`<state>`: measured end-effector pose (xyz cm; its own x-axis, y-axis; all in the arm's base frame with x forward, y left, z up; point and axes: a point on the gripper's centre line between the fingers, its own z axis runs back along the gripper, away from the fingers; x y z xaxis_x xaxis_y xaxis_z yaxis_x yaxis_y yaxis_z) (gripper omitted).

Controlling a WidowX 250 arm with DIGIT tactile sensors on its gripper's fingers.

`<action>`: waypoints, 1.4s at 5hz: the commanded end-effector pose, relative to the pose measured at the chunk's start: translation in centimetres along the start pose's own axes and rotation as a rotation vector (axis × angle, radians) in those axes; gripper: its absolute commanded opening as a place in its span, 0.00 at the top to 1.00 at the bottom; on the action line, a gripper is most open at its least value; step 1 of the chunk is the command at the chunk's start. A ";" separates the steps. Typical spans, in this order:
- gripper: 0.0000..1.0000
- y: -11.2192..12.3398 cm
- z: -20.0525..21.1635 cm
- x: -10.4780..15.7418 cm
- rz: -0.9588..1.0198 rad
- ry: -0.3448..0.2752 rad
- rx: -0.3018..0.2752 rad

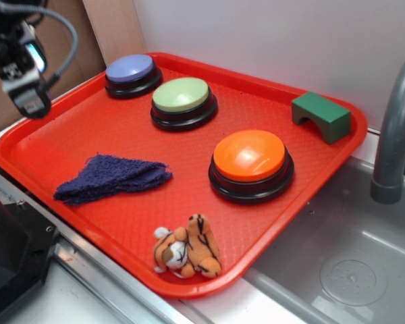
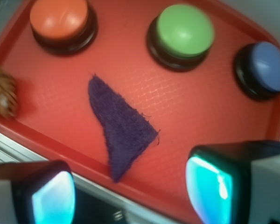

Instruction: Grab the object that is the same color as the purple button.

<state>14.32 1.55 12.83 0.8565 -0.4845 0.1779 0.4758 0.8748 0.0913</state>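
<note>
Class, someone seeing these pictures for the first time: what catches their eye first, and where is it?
The bright red tray fills the scene, with three dome buttons in a diagonal row: purple button, green button, orange button. A dark purple rag lies flat toward the tray's left edge.

A red tray (image 1: 283,115) carries a dark purple rag (image 1: 111,178) lying flat (frayed edges), the purple button (image 1: 131,73) at the far corner, and a plush tiger (image 1: 188,249) near the front rim. The claw (image 1: 28,91) hangs above the tray's left edge.
</note>
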 end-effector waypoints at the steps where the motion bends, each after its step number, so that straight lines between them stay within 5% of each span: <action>1: 0.00 0.5 -6.2 0.9 -0.307 -0.087 -0.048; 4: 0.00 -0.1 -12.4 1.2 -0.322 -0.031 -0.082; 5: 0.13 -0.1 -12.8 1.1 -0.273 -0.015 -0.091; 6: 1.00 0.1 -13.0 0.9 -0.257 -0.010 -0.082; 7: 1.00 0.1 -12.9 0.8 -0.237 0.003 -0.060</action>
<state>17.95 1.47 1.02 0.7219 -0.6701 0.1728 0.6676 0.7401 0.0811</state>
